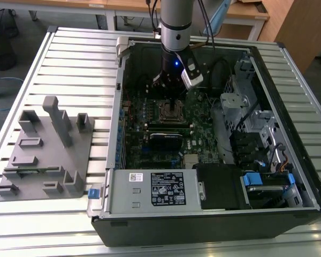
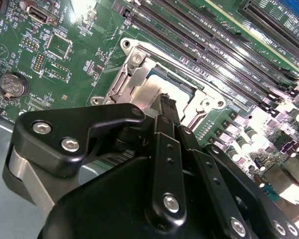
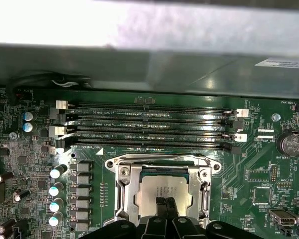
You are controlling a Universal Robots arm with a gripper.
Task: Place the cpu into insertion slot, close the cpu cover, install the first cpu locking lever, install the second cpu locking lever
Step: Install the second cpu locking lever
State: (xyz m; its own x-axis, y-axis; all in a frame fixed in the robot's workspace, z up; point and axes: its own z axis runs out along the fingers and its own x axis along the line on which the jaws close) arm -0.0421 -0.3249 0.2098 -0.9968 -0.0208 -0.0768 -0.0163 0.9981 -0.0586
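At the bottom of the exterior view, nearest the camera, the power supply box (image 1: 152, 190) carries a white label; its print is not readable here. A grey plastic fixture tray (image 1: 45, 152) with upright posts lies at lower left on the ridged metal table (image 1: 80, 59), beside the open black computer case (image 1: 289, 123).

Farther back, at frame centre, the green motherboard (image 1: 200, 128) lies flat inside the case. The robot arm (image 1: 175, 27) comes down from the top edge, and its gripper (image 1: 175, 104) hangs directly over the insertion slot (image 1: 173, 111).

In the first wrist view, the gripper (image 3: 165, 206) rises from the bottom edge with its two black fingers (image 3: 161, 204) pressed close together, tips at or just above the cpu (image 3: 164, 191); whether they touch cannot be told. The cpu, silver with small illegible print, sits in the insertion slot (image 3: 164, 172). The cpu cover (image 3: 123, 191) frames it with its window. Beyond lie four long memory slots (image 3: 149, 127) with white printed labels too small to read, and four silver-topped capacitors (image 3: 56, 196) stand in a column at left.

In the second wrist view, a coin battery (image 2: 14, 84) sits at left.
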